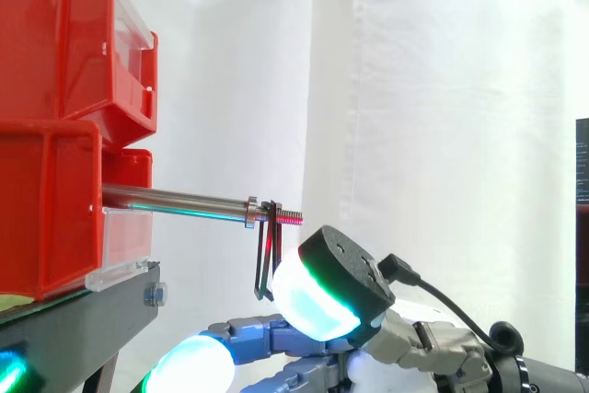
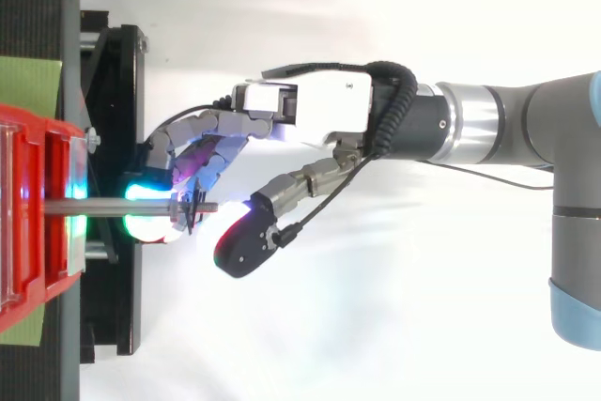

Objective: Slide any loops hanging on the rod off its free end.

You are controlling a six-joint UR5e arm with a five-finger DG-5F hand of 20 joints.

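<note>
Steel rod point(image 1: 175, 200) jutting level out of the lower red bin point(image 1: 46, 209), free end pointing away from it. Near that end, a collar point(image 1: 250, 210); past the collar, a short threaded tip point(image 1: 291, 216). Hung on the rod between collar and tip: thin dark loops point(image 1: 267, 255), dangling straight down, close together, not yet off the end. Above the rod, a second red bin point(image 1: 55, 43) stacked on the first; under the rod's root, the black stand point(image 1: 83, 319); behind the rod, the white curtain point(image 1: 442, 135). Flanking the bin at the rod's root in the top view, a green mat point(image 2: 28, 91).

Robot hand point(image 2: 319, 105) reaching in from beyond the rod's free end, palm off to one side of the rod in the top view, cupped loosely beneath it. Fingers point(image 2: 192, 143) half-curled, passing under the rod on the bin side of the loops. Glowing cyan-green fingertips point(image 2: 141, 192) showing on both sides of the rod, close to the stand. Thumb point(image 2: 246, 237) held apart from them, beyond the rod's tip, its white-green pad point(image 1: 308, 301) below the tip and right next to the loops' lower ends. Spread, not pressed together, nothing pinched. Loops hanging in the gap between thumb and fingers. Cannot tell whether the pad touches the loops.
</note>
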